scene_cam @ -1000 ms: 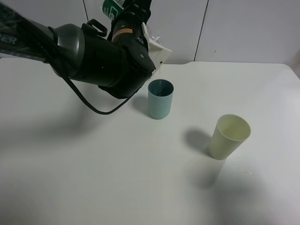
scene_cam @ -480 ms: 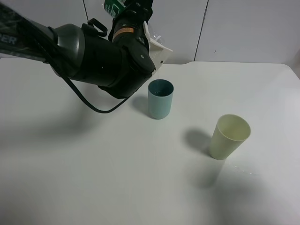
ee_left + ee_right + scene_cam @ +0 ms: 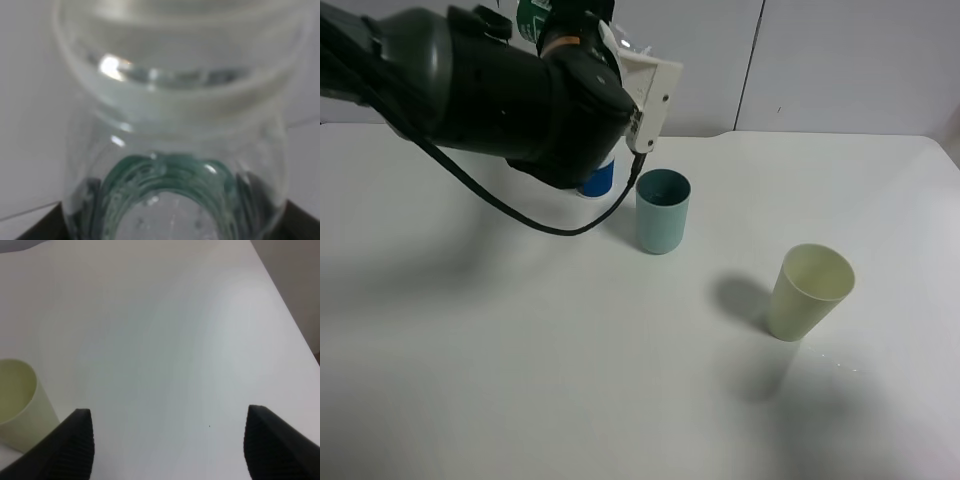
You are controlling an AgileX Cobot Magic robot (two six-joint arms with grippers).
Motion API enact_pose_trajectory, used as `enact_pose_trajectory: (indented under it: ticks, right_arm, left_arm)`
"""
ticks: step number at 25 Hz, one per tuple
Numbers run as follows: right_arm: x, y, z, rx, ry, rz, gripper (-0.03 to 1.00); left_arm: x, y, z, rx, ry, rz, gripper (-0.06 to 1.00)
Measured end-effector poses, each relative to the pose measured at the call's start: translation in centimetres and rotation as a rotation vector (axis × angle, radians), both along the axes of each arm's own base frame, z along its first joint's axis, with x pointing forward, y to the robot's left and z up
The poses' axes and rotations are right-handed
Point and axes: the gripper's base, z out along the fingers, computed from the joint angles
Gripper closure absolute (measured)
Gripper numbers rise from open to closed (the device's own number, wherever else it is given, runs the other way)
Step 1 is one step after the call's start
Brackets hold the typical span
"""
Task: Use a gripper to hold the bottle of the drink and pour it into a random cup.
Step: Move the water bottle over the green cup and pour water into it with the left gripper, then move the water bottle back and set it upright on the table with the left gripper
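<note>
My left gripper (image 3: 563,22), white-bodied with an orange sticker on a bulky black arm, is shut on the bottle of the drink (image 3: 533,14) and holds it high at the back left, above and left of the teal cup (image 3: 662,210). The bottle's green label and some of its clear plastic show at the top edge of the high view. In the left wrist view the clear bottle (image 3: 170,125) fills the frame, blurred, with the green label low in it. A pale yellow cup (image 3: 808,292) stands right of centre and shows in the right wrist view (image 3: 17,400). My right gripper (image 3: 170,445) is open and empty over the table.
A blue cup (image 3: 598,182) stands behind the teal cup, partly hidden under the left arm. A black cable (image 3: 510,215) hangs from the arm over the white table (image 3: 570,380). A white panelled wall (image 3: 840,60) closes the back.
The left arm has lifted and shifted left with the bottle, away from the teal cup. This uncovers the blue cup behind it. The cups have not moved.
</note>
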Motion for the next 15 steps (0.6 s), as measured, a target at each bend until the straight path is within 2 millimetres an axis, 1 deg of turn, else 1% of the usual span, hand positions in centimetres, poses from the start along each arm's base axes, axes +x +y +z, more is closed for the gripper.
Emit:
enact_pose_trajectory:
  ticks: [2,7,10,15]
  right_arm:
    - [0.0,0.0,0.0,0.000,0.000,0.000,0.33]
    - [0.0,0.0,0.0,0.000,0.000,0.000,0.33]
    - [0.0,0.0,0.0,0.000,0.000,0.000,0.33]
    - [0.0,0.0,0.0,0.000,0.000,0.000,0.33]
  left_arm:
    - [-0.4,0.1,0.8,-0.132,0.036,-0.027,0.40]
    - [-1.1,-0.5,2.6,-0.475,0.087,-0.128,0.40]
    - [-1.6,-0.7,4.0,-0.708,0.120,-0.197,0.40]
    - [-2.0,-0.8,5.9,-1.090,0.241,-0.302,0.40]
